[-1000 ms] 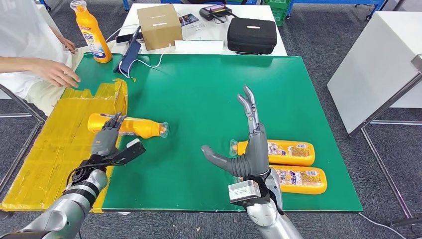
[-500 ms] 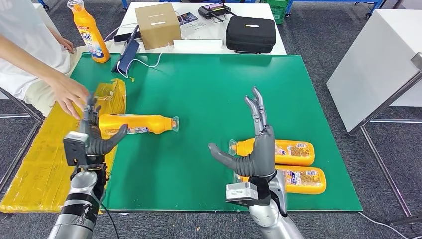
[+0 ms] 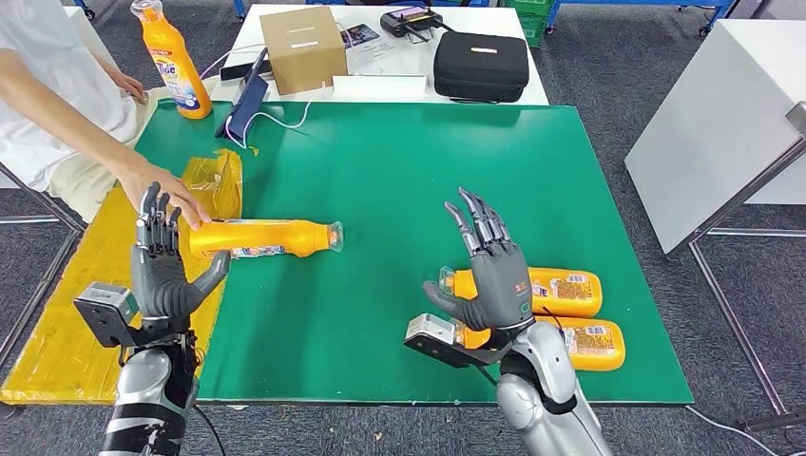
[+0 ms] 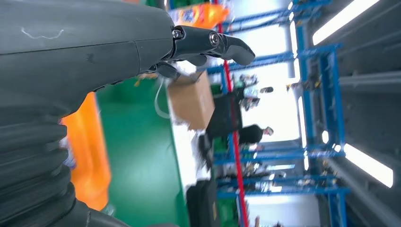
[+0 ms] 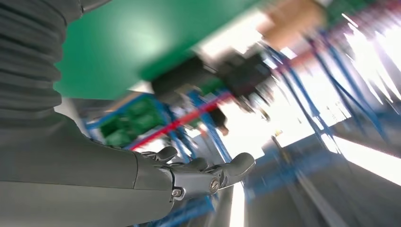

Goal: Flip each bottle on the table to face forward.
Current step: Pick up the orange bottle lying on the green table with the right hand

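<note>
An orange bottle lies on its side at the left of the green table, cap end pointing right. A person's hand touches its base end. My left hand is raised just before that bottle, fingers spread, holding nothing; the same bottle shows beside it in the left wrist view. Two more orange bottles lie side by side at the right front. My right hand is lifted in front of them, fingers apart and empty. A further orange bottle stands upright at the far left corner.
Yellow taped cardboard covers the table's left edge. A cardboard box and a black case sit on the white table behind, and a phone on a stand sits on the green table's far left edge. A white table stands to the right.
My left hand rose away from the lying bottle. The person's hand came onto the bottle's base. My right hand turned and tilted.
</note>
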`<state>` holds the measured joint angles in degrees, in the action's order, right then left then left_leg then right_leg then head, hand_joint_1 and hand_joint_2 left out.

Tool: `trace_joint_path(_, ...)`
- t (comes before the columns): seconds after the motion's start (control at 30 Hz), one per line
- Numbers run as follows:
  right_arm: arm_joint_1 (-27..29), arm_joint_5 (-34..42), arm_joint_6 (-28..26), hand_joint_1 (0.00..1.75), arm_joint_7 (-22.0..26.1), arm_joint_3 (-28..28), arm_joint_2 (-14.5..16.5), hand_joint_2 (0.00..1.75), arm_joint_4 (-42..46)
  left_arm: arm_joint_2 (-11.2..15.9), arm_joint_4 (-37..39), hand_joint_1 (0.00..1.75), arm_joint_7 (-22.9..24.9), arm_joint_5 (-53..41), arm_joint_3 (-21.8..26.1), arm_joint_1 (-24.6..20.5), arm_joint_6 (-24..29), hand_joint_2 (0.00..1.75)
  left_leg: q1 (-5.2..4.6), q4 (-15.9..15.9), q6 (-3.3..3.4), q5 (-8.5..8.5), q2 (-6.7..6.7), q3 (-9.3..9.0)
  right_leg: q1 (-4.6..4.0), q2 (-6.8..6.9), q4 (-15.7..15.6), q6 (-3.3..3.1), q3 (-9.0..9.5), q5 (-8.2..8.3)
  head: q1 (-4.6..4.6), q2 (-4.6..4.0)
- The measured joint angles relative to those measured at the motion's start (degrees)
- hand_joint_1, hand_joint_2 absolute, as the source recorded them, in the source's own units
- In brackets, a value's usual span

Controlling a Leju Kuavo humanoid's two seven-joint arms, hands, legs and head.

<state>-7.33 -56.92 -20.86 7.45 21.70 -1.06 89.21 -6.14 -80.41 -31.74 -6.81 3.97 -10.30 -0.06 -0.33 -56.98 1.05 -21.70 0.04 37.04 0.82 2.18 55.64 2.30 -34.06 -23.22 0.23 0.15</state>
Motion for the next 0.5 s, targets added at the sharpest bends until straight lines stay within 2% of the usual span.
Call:
trace_joint_path(0.17, -0.1, 0.4, 8.9, 0.0, -0.7, -3.1, -7.5, 1.75, -4.6, -0.8, -1.1, 0.0, 1.1, 0.7, -1.6, 2.5, -2.7, 1.75, -0.06, 0.0, 0.03, -0.01, -0.04, 0.08, 0.04, 0.02, 0.0, 0.04, -0.02, 0.02, -0.02, 0.0)
trace_joint_path(0.27, -0.3, 1.8, 11.5, 0.0, 0.7, -4.8, -11.3, 1.75, -6.7, -1.2, -1.0, 0.0, 1.2, 0.6, -2.9, 2.7, -3.1, 1.75, -0.06, 0.0, 0.03, -0.01, -0.05, 0.11, 0.03, 0.02, 0.0, 0.06, -0.04, 0.04, -0.02, 0.0)
trace_joint_path(0.37, -0.7, 1.4, 12.1, 0.0, 0.9, -5.8, -13.8, 1.75, -8.3, -1.5, -1.0, 0.0, 1.2, 0.6, -4.0, 2.7, -3.4, 1.75, -0.05, 0.0, 0.03, -0.02, -0.01, 0.1, 0.01, 0.0, 0.0, 0.06, -0.06, 0.05, -0.01, 0.0)
trace_joint_path(0.5, -1.4, 1.0, 12.5, 0.0, 0.8, -6.5, -15.3, 1.75, -10.0, -1.8, -0.7, 0.0, 1.4, 0.8, -5.0, 2.7, -3.6, 1.75, -0.01, 0.0, 0.03, -0.01, 0.02, 0.09, -0.02, -0.01, 0.0, 0.06, -0.07, 0.05, -0.03, 0.0)
